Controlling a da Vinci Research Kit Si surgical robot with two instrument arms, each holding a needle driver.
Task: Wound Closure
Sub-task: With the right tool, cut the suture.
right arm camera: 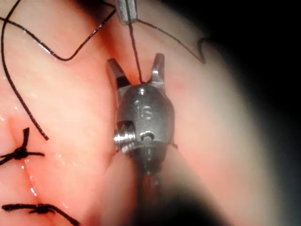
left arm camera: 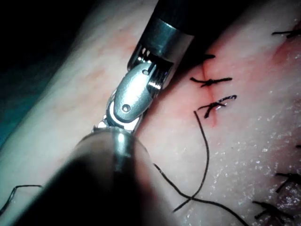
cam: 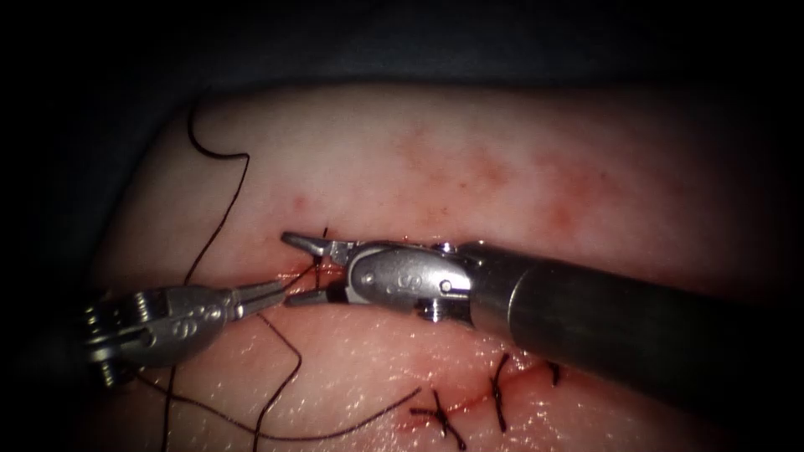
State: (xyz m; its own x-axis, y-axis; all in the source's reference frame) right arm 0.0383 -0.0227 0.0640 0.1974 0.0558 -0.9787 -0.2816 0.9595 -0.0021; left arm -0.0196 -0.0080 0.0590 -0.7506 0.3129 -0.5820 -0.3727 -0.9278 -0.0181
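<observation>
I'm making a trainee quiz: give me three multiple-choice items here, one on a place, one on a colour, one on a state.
1. The strand held by the left tool runs: A between the right tool's jaws; B round its shaft; C off the tissue.
2. Strand colour: A white; B dark; C green.
3. Right tool's jaws: A open; B shut on tissue; C shut on the strand.
A: the strand sits in the gap. B: it looks near black. A: the jaws stand apart, holding nothing.
</observation>
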